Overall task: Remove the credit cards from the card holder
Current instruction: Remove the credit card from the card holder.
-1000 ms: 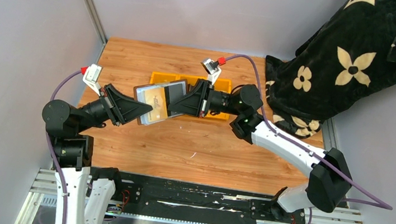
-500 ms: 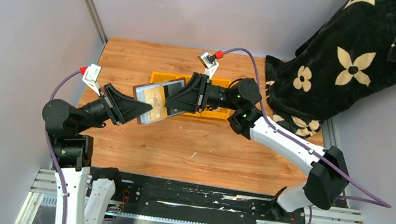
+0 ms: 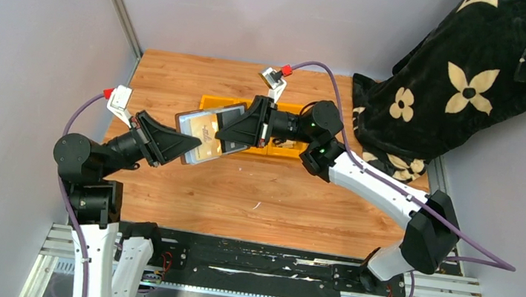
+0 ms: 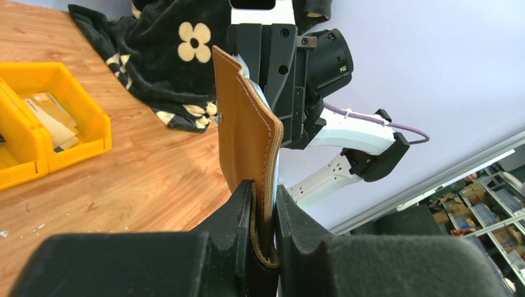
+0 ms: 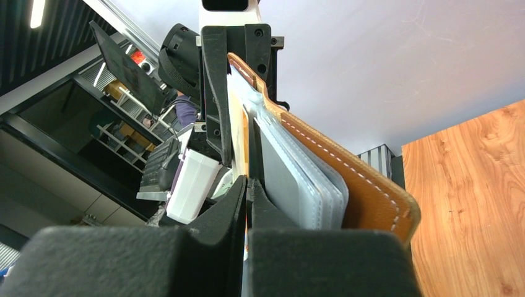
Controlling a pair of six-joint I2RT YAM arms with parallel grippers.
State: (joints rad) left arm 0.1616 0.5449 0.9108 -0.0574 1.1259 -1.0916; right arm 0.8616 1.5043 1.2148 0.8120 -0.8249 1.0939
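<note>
Although both arms reach toward the middle of the top view, only the left gripper plainly holds something. Its jaws are clamped on one edge of the card holder. The holder is lifted off the wooden table and opened, just left of the frame's centre, in front of the yellow bins. Its brown leather back faces the left wrist camera. Its inner side, showing a tan card face and a dark pocket, is turned upward and toward the right arm.

The right gripper has its fingers pressed together at that inner side, beside the clear sleeves. A pale card edge rises just above the fingertips, but I cannot tell whether it is pinched between them.

Tan cards lie in a yellow bin at the left edge of the left wrist view. A black blanket with cream flowers fills the upper right corner of the top view.
</note>
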